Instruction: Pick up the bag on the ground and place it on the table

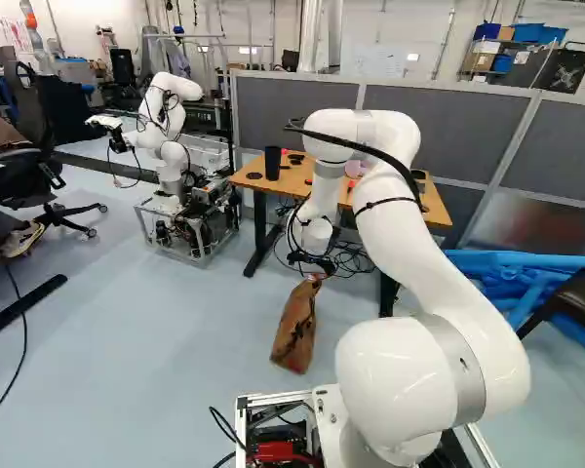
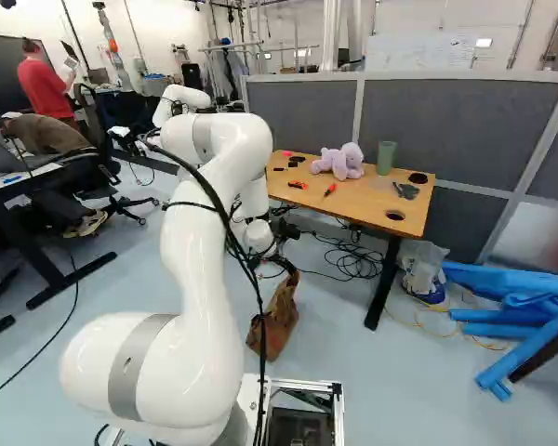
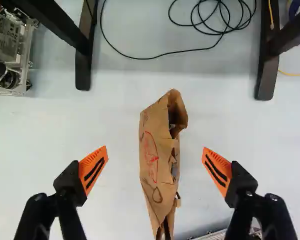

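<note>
In the left base view my gripper (image 1: pixel 314 261) hangs low in front of the table, just above the brown paper bag (image 1: pixel 294 331) on the floor. Seen from the wrist, the gripper (image 3: pixel 154 148) is open, its orange-padded fingers wide apart on either side of the bag (image 3: pixel 159 160), with floor showing between each finger and the paper. The bag is long and narrow, with red marks on its side and a crumpled opening. Beyond it stands the wooden table (image 2: pixel 361 200), bearing a purple plush toy (image 2: pixel 342 161), a green cup (image 2: pixel 385 157) and small tools.
Black table legs (image 3: pixel 84 55) and loose cables (image 3: pixel 215 17) lie ahead of the gripper. Another robot (image 1: pixel 166 127) stands left of the table. A clear plastic bag (image 2: pixel 422 265) sits by the table's right leg, near blue wrapped pieces (image 2: pixel 516 297). Grey partitions (image 2: pixel 446 121) stand behind.
</note>
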Available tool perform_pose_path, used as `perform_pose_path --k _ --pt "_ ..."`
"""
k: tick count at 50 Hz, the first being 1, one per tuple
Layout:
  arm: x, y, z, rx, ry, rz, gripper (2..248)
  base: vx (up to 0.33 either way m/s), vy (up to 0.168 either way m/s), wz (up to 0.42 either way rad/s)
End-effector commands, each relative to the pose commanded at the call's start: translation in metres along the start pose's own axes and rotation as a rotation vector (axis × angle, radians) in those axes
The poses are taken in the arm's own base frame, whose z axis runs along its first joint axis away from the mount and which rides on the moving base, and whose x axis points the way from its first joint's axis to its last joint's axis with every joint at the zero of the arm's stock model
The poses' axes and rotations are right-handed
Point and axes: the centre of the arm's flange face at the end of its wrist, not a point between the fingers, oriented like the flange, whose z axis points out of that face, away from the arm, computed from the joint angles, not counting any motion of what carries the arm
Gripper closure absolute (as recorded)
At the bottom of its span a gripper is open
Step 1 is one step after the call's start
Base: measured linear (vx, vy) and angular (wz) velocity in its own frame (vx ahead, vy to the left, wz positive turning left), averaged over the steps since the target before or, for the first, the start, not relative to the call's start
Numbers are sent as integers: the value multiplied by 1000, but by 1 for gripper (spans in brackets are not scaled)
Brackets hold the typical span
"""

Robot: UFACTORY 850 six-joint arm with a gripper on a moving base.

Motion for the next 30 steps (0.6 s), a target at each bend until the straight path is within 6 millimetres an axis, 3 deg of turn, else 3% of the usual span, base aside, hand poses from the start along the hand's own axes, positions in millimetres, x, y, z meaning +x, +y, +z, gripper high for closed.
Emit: perform_pose_path --k 30 --pt "-16 5 45 -53 -149 54 3 0 0 0"
